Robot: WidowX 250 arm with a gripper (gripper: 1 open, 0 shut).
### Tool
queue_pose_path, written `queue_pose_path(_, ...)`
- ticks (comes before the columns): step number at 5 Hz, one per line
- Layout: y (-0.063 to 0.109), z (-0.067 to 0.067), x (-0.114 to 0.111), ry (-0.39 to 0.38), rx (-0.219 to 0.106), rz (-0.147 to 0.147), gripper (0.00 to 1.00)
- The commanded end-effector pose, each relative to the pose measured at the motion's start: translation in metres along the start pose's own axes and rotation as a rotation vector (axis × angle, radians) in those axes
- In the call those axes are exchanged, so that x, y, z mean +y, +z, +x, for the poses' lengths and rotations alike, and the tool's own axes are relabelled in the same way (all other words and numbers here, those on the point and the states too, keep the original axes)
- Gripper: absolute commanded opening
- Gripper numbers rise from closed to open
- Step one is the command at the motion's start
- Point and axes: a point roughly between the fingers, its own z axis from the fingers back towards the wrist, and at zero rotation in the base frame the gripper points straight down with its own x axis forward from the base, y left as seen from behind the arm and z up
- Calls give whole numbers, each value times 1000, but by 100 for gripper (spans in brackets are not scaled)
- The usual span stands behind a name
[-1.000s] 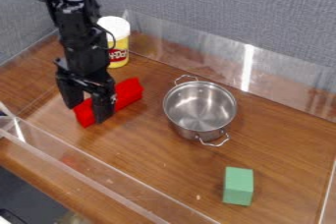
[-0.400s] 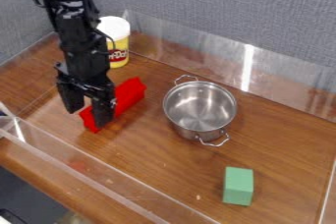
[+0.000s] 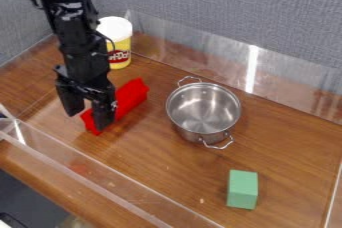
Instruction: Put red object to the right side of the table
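Brown wood-grain bench (image 3: 160, 177) with low clear walls, seen from above and in front. Black arm reaching down at the left, hand (image 3: 86, 111) pointing straight down with its two fingers (image 3: 67, 99) spread wide, straddling the near-left end of the red object (image 3: 112, 106). Fingers standing on either side of the block, a gap showing rather than a clamp; contact hard to judge. Red object lying flat on the bench, left of centre, slanting from near-left to far-right. Just behind the arm, near the far wall, a yellow tub (image 3: 119, 42) with a red label. To the right of the block, apart from it, an empty steel pot (image 3: 203, 111) with two small handles. Well apart, near the front right, a small green cube (image 3: 242, 188).
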Motion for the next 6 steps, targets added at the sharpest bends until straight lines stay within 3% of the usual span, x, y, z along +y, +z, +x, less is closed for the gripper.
queue_pose_path(1,9,7,3,-6,-34,23,100)
queue_pose_path(6,17,13,-1,-15,-64,23,100)
